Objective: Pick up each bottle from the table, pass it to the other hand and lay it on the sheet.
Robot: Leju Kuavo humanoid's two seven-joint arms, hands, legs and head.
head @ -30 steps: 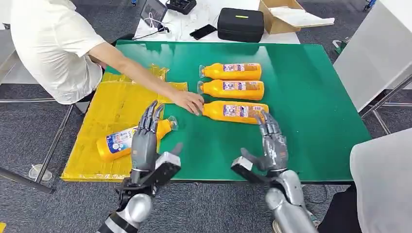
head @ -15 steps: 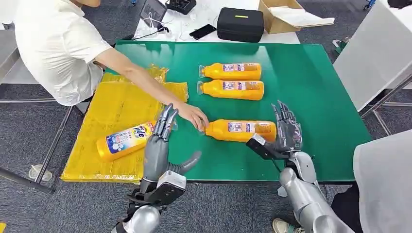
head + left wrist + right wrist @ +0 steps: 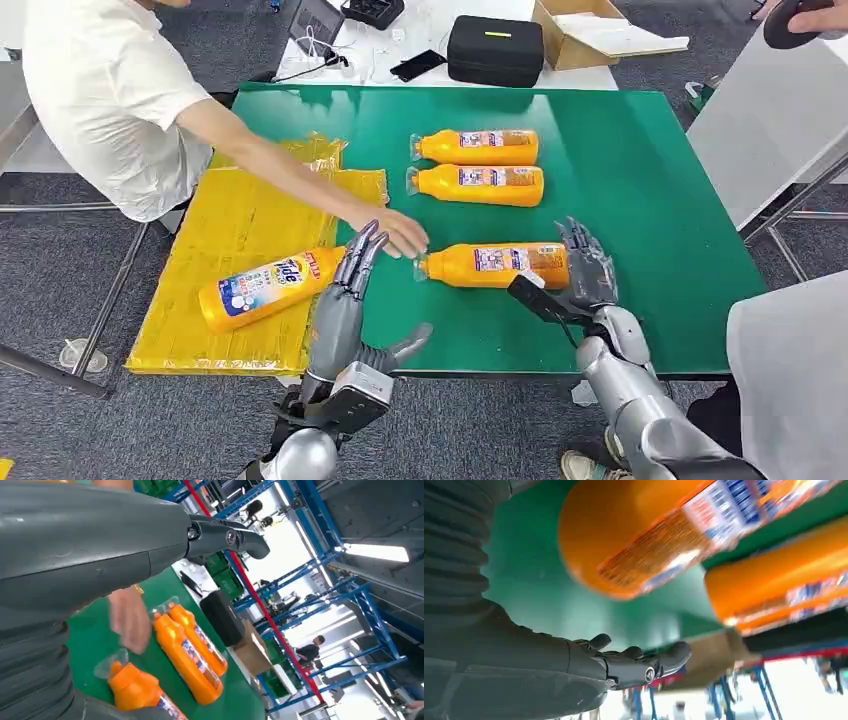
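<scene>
Right robot hand (image 3: 585, 268) is open, fingers spread at the base of the nearest orange bottle (image 3: 495, 265); we judge the pick-up begun, closing round it next, left robot hand (image 3: 352, 300) open beside

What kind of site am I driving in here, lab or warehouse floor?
Probably a warehouse-style test hall set up for robot trials: tall blue racking under strip lights, grey carpet, and a green table with a laid-out yellow sheet and orange bottles.

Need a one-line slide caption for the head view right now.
Right robot hand open at the base of the nearest orange bottle on the green table; a person's hand near its cap.
</scene>
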